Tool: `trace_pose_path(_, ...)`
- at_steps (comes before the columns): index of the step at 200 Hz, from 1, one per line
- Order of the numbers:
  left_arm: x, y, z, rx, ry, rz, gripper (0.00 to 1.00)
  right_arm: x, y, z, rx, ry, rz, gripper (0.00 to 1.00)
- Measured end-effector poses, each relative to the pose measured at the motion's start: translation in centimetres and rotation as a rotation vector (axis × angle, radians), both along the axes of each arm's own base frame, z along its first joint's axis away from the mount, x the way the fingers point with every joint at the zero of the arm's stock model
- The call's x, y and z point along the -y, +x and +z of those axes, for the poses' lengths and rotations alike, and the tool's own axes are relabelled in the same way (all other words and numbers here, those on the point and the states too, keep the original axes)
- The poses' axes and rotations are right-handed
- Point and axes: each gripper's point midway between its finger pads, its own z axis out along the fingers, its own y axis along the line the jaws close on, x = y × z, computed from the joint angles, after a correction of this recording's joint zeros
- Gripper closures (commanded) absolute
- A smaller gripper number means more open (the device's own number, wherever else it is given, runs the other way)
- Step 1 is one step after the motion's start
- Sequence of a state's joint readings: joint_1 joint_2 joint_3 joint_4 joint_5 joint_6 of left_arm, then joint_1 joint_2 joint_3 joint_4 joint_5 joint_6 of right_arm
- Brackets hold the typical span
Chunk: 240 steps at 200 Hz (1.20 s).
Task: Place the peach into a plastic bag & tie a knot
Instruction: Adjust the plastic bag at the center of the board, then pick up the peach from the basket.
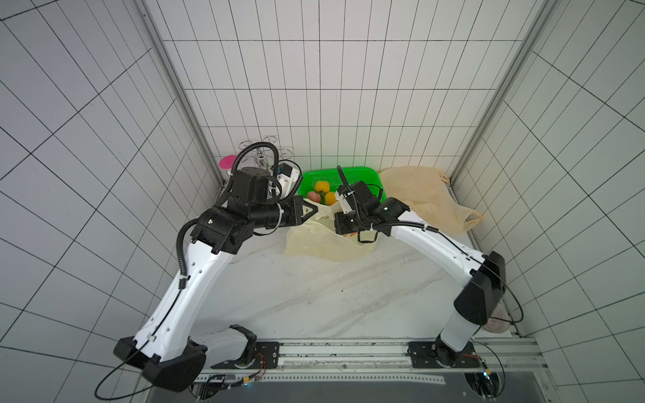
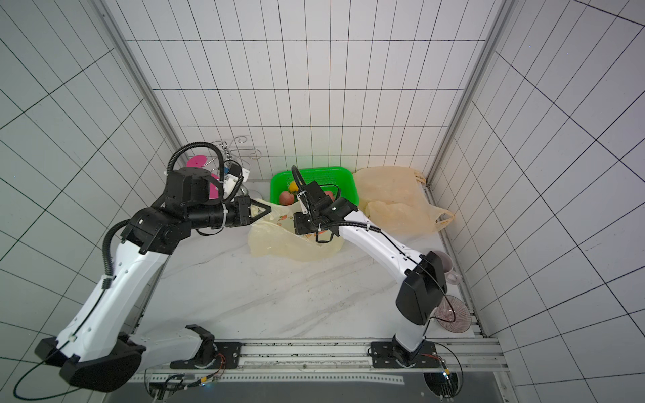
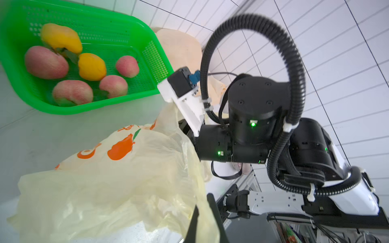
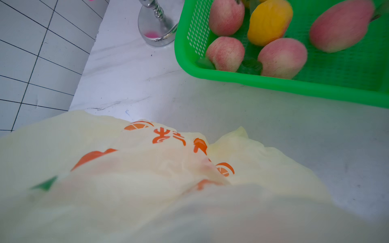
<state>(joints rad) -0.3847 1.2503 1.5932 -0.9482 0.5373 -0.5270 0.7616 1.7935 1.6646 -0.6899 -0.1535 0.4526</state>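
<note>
Over mid-table (image 1: 314,300), the plastic bag (image 1: 321,246) hangs slack with its mouth raised. The left gripper (image 1: 316,210) is pinched shut on the film, evidently to hold the rim up for loading. The right gripper (image 1: 340,225) is likewise closed, its fingers buried under film; it is judged to grip the opposite rim. Just beyond both, untouched, every peach (image 3: 72,94) sits in the green basket (image 3: 94,108). None is bagged.
</note>
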Motion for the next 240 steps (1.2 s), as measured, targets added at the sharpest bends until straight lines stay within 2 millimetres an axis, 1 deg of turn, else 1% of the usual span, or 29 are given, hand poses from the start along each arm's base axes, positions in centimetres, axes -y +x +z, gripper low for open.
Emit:
trace_pose_path(9, -0.6, 1.3, -1.3, -0.023, 0.002, 0.027, 1.00, -0.8, 0.0, -2.2, -0.046, -0.005, 0.017, 1.00)
trace_pose_path(22, -1.3, 3.0, -3.7, -0.067, 0.018, 0.061, 1.00, -1.4, -0.4, -5.6, -0.120, -0.026, 0.036, 1.00)
trace_pose_path(31, -1.6, 4.0, -5.4, -0.097, 0.037, 0.075, 1.00, -1.5, -0.8, -7.2, -0.163, -0.036, 0.048, 1.00)
trace_pose_path(45, -1.7, 5.2, -7.7, -0.134, 0.072, 0.087, 1.00, -1.6, -1.6, -8.3, -0.205, -0.036, 0.065, 1.00)
trace_pose_path(55, -1.9, 5.7, -8.9, -0.147, 0.093, 0.090, 1.00, -1.7, -2.0, -8.2, -0.220, -0.020, 0.079, 1.00)
trace_pose_path(63, -2.0, 6.0, -9.8, -0.155, 0.105, 0.090, 1.00, -1.9, -2.4, -7.7, -0.229, 0.002, 0.095, 0.98)
trace_pose_path(75, -2.1, 6.1, -10.8, -0.164, 0.120, 0.089, 1.00, -1.9, -2.8, -6.4, -0.238, 0.046, 0.114, 0.93)
trace_pose_path(89, -2.3, 6.0, -12.1, -0.181, 0.134, 0.084, 1.00, -1.9, -3.2, -3.8, -0.220, 0.104, 0.134, 0.88)
trace_pose_path(97, -2.3, 5.8, -13.1, -0.202, 0.141, 0.077, 1.00, -1.5, -3.2, -1.9, -0.196, 0.135, 0.135, 0.86)
trace_pose_path(109, -2.2, 5.6, -14.6, -0.238, 0.151, 0.064, 1.00, -0.5, -3.0, 1.0, -0.153, 0.180, 0.118, 0.85)
trace_pose_path(120, -2.1, 5.3, -16.1, -0.276, 0.157, 0.051, 1.00, 0.9, -2.5, 3.4, -0.117, 0.218, 0.083, 0.85)
trace_pose_path(126, -2.1, 5.0, -17.0, -0.300, 0.161, 0.043, 1.00, 1.8, -2.1, 4.5, -0.097, 0.235, 0.062, 0.84)
trace_pose_path(137, -2.1, 4.5, -18.3, -0.333, 0.169, 0.035, 1.00, 2.7, -1.6, 5.8, -0.067, 0.257, 0.037, 0.83)
trace_pose_path(151, -2.2, 3.8, -19.5, -0.366, 0.176, 0.024, 1.00, 3.9, -0.4, 7.4, -0.017, 0.283, -0.011, 0.81)
trace_pose_path(169, -2.0, 3.1, -20.4, -0.387, 0.179, 0.006, 1.00, 4.8, 1.4, 8.1, 0.027, 0.281, -0.071, 0.78)
trace_pose_path(181, -1.8, 2.6, -21.0, -0.401, 0.184, -0.007, 1.00, 4.9, 3.6, 8.1, 0.034, 0.266, -0.119, 0.76)
trace_pose_path(194, -1.6, 2.1, -21.7, -0.416, 0.191, -0.022, 1.00, 5.1, 7.2, 7.3, 0.050, 0.242, -0.180, 0.70)
trace_pose_path(199, -1.5, 1.9, -21.8, -0.420, 0.194, -0.026, 1.00, 5.4, 8.9, 6.6, 0.057, 0.224, -0.212, 0.67)
trace_pose_path(202, -1.5, 1.8, -21.9, -0.421, 0.195, -0.028, 1.00, 5.6, 9.6, 6.3, 0.059, 0.216, -0.226, 0.64)
trace_pose_path(207, -1.4, 1.7, -21.9, -0.421, 0.198, -0.032, 1.00, 6.1, 11.3, 5.1, 0.060, 0.192, -0.261, 0.58)
trace_pose_path(210, -1.4, 1.7, -21.9, -0.421, 0.199, -0.034, 1.00, 6.4, 11.9, 4.6, 0.061, 0.179, -0.275, 0.55)
trace_pose_path(211, -1.4, 1.7, -21.9, -0.419, 0.199, -0.035, 1.00, 6.6, 12.3, 4.1, 0.058, 0.167, -0.287, 0.53)
trace_pose_path(214, -1.4, 1.7, -21.9, -0.418, 0.199, -0.036, 1.00, 6.8, 12.9, 3.5, 0.053, 0.159, -0.297, 0.50)
trace_pose_path(219, -1.4, 1.7, -21.9, -0.415, 0.200, -0.037, 1.00, 7.5, 14.1, 1.9, 0.042, 0.121, -0.329, 0.44)
trace_pose_path(223, -1.4, 1.7, -21.9, -0.414, 0.201, -0.037, 1.00, 8.0, 14.8, 0.9, 0.037, 0.094, -0.344, 0.37)
trace_pose_path(232, -1.6, 1.9, -21.8, -0.409, 0.201, -0.034, 1.00, 8.9, 16.4, -2.0, 0.007, 0.031, -0.380, 0.28)
trace_pose_path(240, -1.7, 2.0, -21.7, -0.406, 0.200, -0.030, 1.00, 9.9, 17.8, -4.2, -0.008, -0.023, -0.409, 0.19)
